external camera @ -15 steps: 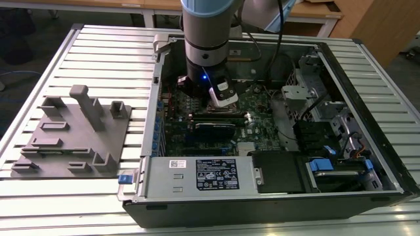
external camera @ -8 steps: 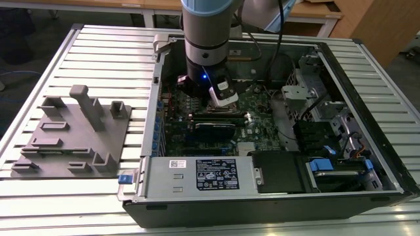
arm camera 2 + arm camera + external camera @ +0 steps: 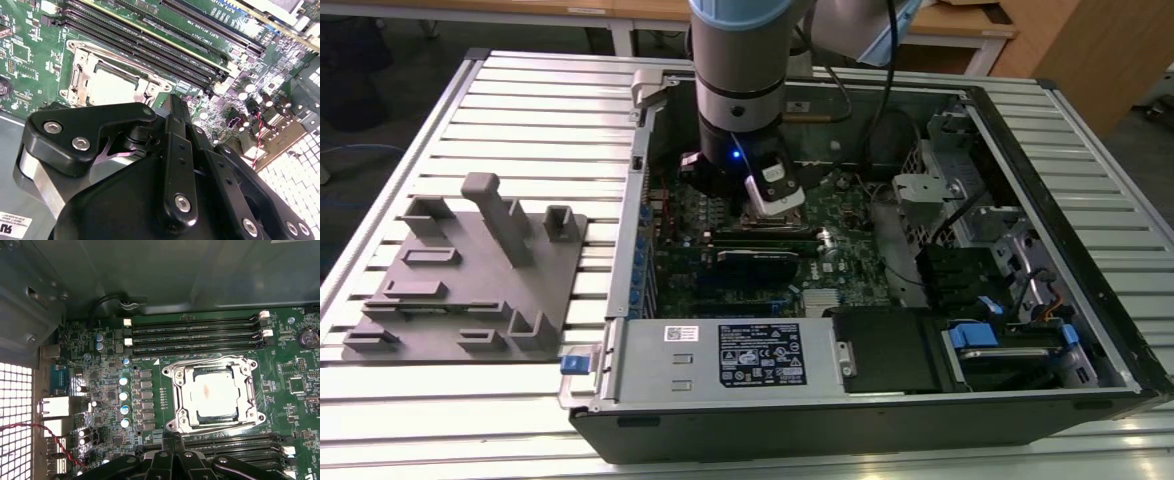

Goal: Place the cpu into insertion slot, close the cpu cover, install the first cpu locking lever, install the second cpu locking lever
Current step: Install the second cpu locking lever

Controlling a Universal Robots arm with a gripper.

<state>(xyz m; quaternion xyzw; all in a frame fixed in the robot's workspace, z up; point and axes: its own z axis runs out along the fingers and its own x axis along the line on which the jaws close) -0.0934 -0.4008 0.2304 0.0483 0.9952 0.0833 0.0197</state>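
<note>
The cpu (image 3: 214,392), a silvery square chip, lies flat in the insertion slot (image 3: 173,426) on the green board. The cpu cover (image 3: 250,390), a metal frame with a square window, lies down over the chip's edges. Thin wire levers run along two sides of the frame; whether they are latched I cannot tell. In the second wrist view the cpu (image 3: 112,87) sits just past my gripper (image 3: 172,100), whose black fingers are shut together with nothing between them. In the exterior view my gripper (image 3: 774,207) hovers close over the socket inside the open computer case (image 3: 1067,250).
Long black memory slots (image 3: 195,332) flank the socket on two sides. A red and black cable (image 3: 45,432) runs by the rear ports. A grey fixture block (image 3: 467,270) stands on the slatted table at the exterior view's left. The power supply (image 3: 720,355) lines the case's near side.
</note>
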